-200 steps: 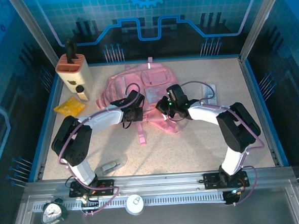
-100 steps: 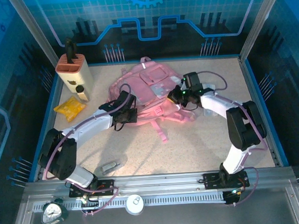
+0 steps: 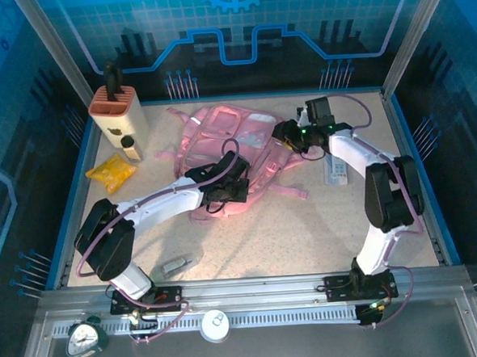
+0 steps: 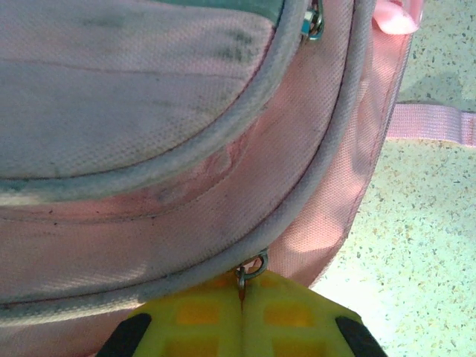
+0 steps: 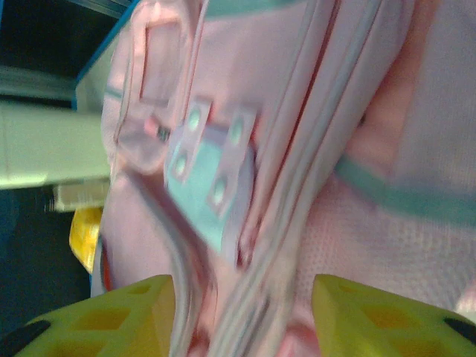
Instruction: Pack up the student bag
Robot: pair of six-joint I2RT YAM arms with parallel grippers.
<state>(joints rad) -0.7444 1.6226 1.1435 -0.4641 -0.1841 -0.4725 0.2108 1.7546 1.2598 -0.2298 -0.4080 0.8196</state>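
Observation:
The student bag (image 3: 228,143), a soft pink backpack with pale pockets, lies at the middle back of the table with straps trailing toward the front. My left gripper (image 3: 228,189) is at its near edge. In the left wrist view the yellow fingers (image 4: 297,312) of the left gripper (image 4: 244,288) are pressed together on a small metal zip pull (image 4: 251,269) on the bag's grey zip band. My right gripper (image 3: 289,135) is at the bag's right side. In the blurred right wrist view, the right gripper (image 5: 245,297) is open, with pink bag fabric (image 5: 312,111) lying between its fingers.
A beige and orange holder (image 3: 119,113) stands at the back left, with a yellow packet (image 3: 112,170) beside it. A flat white item (image 3: 336,169) lies right of the bag. A small grey object (image 3: 177,266) sits near the front edge.
The right gripper has opened and moved toward the back right. The bag has been dragged and turned. My left gripper has moved right and nearer, still pinching the zip pull.

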